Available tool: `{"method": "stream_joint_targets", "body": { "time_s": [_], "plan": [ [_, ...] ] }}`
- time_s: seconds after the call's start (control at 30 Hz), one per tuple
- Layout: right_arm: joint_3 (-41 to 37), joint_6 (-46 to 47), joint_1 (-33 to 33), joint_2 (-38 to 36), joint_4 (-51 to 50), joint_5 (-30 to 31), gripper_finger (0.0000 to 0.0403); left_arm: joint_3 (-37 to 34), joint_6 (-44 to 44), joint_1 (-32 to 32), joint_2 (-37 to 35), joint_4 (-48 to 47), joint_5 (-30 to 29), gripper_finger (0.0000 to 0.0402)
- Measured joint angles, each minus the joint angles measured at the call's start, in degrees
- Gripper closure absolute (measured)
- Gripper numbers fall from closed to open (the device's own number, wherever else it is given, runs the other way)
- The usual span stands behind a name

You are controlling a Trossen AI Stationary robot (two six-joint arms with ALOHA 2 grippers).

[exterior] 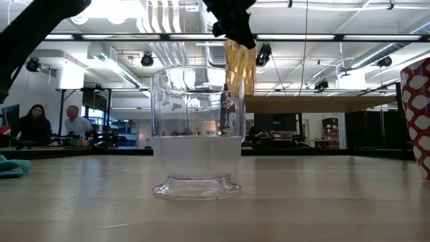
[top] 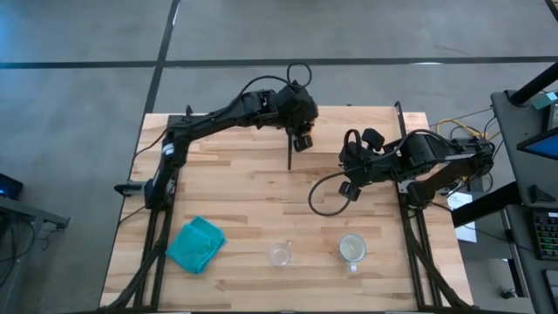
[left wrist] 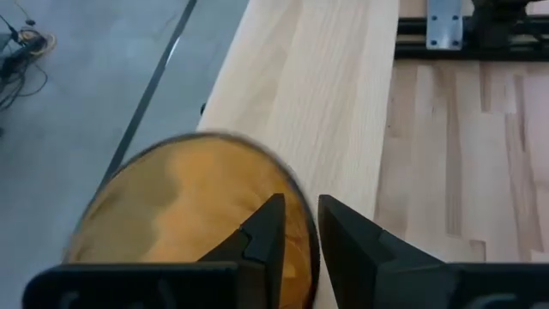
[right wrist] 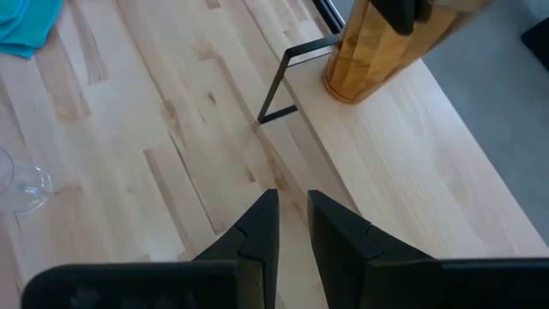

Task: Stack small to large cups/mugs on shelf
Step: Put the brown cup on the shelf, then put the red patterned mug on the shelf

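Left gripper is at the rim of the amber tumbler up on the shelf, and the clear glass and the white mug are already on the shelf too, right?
Not quite. The left gripper is at the rim of the amber tumbler on the shelf, but the clear glass and the white mug stand on the table near its front edge, as the high view shows.

The high view looks straight down on the whole bench (top: 261,201). The low view sits at bench height, close behind the clear glass cup (exterior: 196,131), facing the room. The left wrist view looks down past its fingers (left wrist: 266,236) into the amber tumbler (left wrist: 184,210). The right wrist view, farther back, shares that tumbler at one o'clock on the shelf (right wrist: 412,163).
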Motion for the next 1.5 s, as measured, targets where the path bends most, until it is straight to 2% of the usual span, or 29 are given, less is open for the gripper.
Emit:
{"method": "stream_joint_targets", "body": {
  "time_s": [0.3,0.7,0.9,1.13,1.3,1.4,1.5],
  "plan": [
    [0.0,0.0,0.0,0.0,0.0,0.0,0.0344,-0.1,1.4,0.3,1.6,2.8,-1.2,0.0344],
    [0.0,-0.4,0.0,0.0,-0.1,0.9,0.0344,0.3,2.9,0.5,-0.5,4.3,-1.4,0.0344],
    [0.0,-0.5,0.0,0.0,-0.1,0.9,0.0344,0.3,3.0,0.7,-1.7,8.0,-1.4,0.0344],
    [0.0,-1.3,0.0,0.0,-0.2,2.5,0.0344,0.3,3.0,0.7,-5.5,9.4,-1.4,0.0344],
    [0.0,-1.3,0.0,0.0,-0.3,2.4,0.0344,0.3,2.5,-0.4,-11.5,6.5,-1.3,0.0344],
    [0.0,-1.3,0.1,0.0,-0.1,-1.1,0.0344,0.3,2.3,-1.5,-15.9,3.6,-1.2,0.0344],
    [0.0,-1.3,0.2,0.1,1.0,-9.4,0.0344,0.2,-0.1,-2.5,-20.3,0.9,-1.2,0.0344]
  ]
}}
